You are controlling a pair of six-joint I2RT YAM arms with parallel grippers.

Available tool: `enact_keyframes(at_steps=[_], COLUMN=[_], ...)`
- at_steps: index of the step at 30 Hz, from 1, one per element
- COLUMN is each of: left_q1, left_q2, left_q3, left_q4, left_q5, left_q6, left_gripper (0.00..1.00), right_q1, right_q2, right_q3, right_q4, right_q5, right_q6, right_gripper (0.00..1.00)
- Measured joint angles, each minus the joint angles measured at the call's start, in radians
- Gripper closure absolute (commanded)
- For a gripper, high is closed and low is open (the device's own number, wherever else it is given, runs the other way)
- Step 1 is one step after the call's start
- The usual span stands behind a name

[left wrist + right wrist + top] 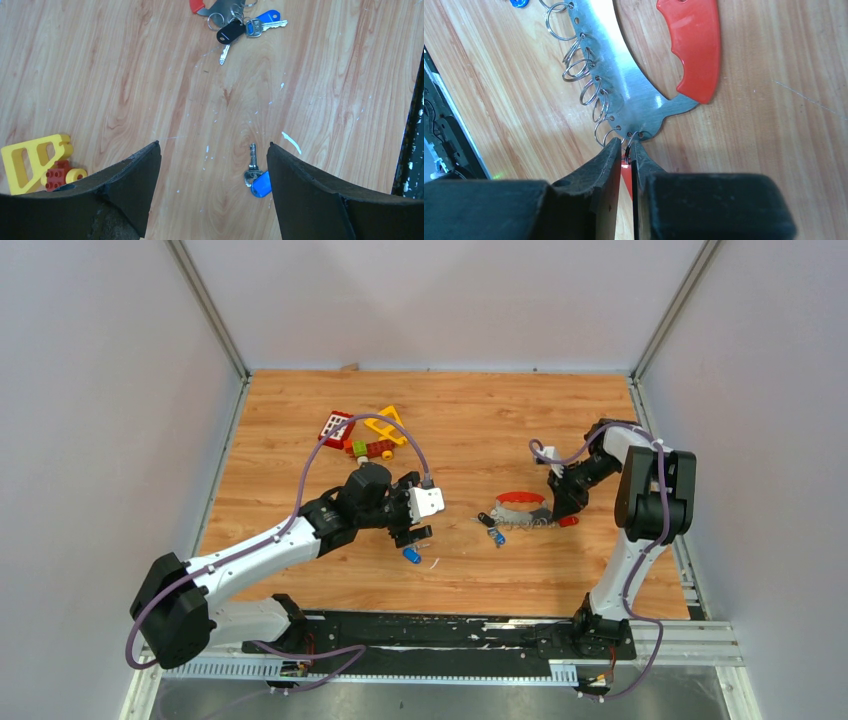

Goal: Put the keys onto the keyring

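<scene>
A loose blue-headed key [410, 554] lies on the wooden table; in the left wrist view it [256, 177] lies close to the inside of my right finger. My left gripper [416, 528] [214, 145] is open and empty well above it. The keyring [520, 505] is a red curved clip [691, 45] on a grey metal plate [614, 70] with several wire rings; black- and blue-headed keys [237, 27] hang from it. My right gripper [563, 510] [626, 145] is shut on the red-headed key [626, 177], at the plate's end hole where its ring sits.
A red square block [337, 426], a yellow triangular frame [390, 422] [32, 160] and small red, green and yellow blocks [368, 448] lie at the back left. A black rail [450, 632] runs along the near edge. Grey walls stand on three sides.
</scene>
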Motion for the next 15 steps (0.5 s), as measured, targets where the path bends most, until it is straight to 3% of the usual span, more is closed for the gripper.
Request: enact_keyframes(at_steps=[15], left_q1=[0.0], left_q2=[0.0], left_q3=[0.0], left_q4=[0.0], left_q5=[0.0], left_q6=[0.0], left_gripper=[0.16], right_q1=[0.0], right_q2=[-0.005], right_q3=[0.0], right_q4=[0.032], right_q5=[0.004], right_q6=[0.008], right_gripper=[1.0])
